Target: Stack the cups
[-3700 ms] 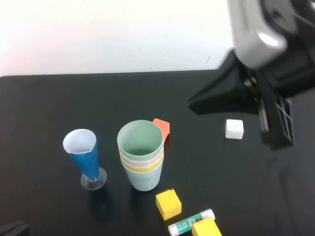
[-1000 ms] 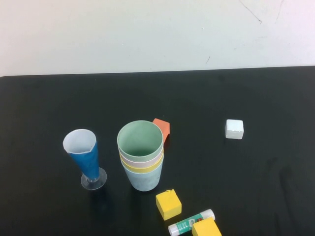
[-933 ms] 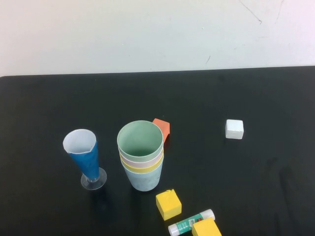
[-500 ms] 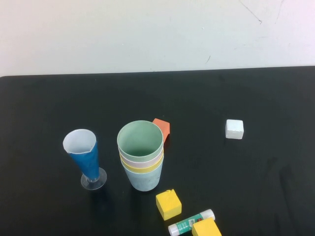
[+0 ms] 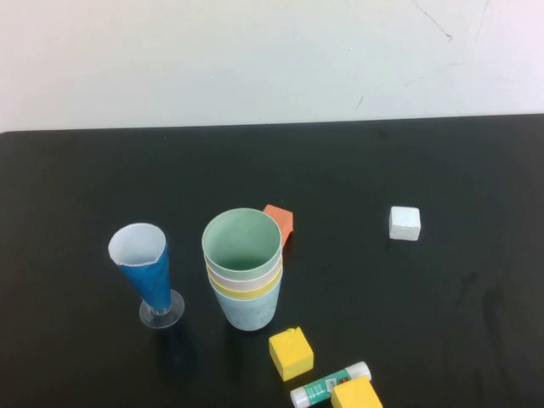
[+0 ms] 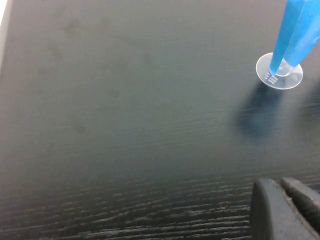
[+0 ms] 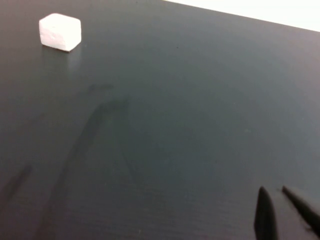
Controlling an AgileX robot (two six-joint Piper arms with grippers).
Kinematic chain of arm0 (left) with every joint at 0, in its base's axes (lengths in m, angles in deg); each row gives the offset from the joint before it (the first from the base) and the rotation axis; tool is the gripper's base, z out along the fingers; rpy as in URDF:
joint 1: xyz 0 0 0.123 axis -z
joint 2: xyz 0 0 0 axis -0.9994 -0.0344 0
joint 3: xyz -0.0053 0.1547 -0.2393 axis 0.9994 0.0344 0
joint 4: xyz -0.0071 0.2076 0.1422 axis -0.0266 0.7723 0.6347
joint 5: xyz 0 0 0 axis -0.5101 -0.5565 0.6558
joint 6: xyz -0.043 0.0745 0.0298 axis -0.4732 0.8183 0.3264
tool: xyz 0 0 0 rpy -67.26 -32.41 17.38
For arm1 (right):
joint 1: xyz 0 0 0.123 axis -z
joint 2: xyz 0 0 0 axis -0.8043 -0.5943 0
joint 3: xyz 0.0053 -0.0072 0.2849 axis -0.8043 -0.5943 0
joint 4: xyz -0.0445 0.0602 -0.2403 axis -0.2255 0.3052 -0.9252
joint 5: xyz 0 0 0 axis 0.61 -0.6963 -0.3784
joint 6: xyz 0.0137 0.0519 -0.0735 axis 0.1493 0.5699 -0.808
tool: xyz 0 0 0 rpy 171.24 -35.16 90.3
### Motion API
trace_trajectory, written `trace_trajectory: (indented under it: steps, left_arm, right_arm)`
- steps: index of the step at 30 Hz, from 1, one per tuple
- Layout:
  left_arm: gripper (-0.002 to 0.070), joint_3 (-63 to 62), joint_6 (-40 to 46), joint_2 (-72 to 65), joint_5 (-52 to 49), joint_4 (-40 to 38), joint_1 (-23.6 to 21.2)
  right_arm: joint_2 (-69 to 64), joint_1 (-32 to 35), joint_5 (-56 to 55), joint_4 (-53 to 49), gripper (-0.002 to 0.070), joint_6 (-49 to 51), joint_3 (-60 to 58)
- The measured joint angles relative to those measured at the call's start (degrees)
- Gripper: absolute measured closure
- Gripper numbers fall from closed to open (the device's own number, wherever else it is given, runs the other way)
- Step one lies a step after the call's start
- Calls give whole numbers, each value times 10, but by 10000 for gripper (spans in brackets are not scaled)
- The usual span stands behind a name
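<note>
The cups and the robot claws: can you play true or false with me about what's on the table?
1. The cups are nested in one stack, the green cup on top. True.
2. The blue cone glass is lying on its side. False: it stands upright on its clear foot, beside the stack.
3. The left claw is shut and holds nothing. True: it sits over bare table near the cone glass.
4. The right claw is gripping the white block. False: it is shut on nothing, and the block sits apart from it.
5. The orange block is in front of the stack. False: it peeks out behind it; a yellow block sits in front.
</note>
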Motion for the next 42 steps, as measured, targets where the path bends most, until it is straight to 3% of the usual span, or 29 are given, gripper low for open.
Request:
trace_trajectory:
  steps: [21, 27, 30, 35, 42]
  left_arm:
    - [676, 10, 0, 5, 6, 5, 0]
    - [676, 84, -8, 59, 124, 10, -14]
    - [676, 133, -8, 99, 191, -3, -39]
    - [676, 208, -8, 157, 248, -55, -116]
    - [676, 304, -10, 164, 340, -134, -203]
  right_arm:
    - [0, 0, 0, 0, 678, 0, 0]
    - [0, 0, 1, 0, 678, 0, 0]
    - [0, 0, 1, 0, 678, 0, 0]
    - [0, 0, 1, 0, 678, 0, 0]
    - [0, 0, 1, 0, 678, 0, 0]
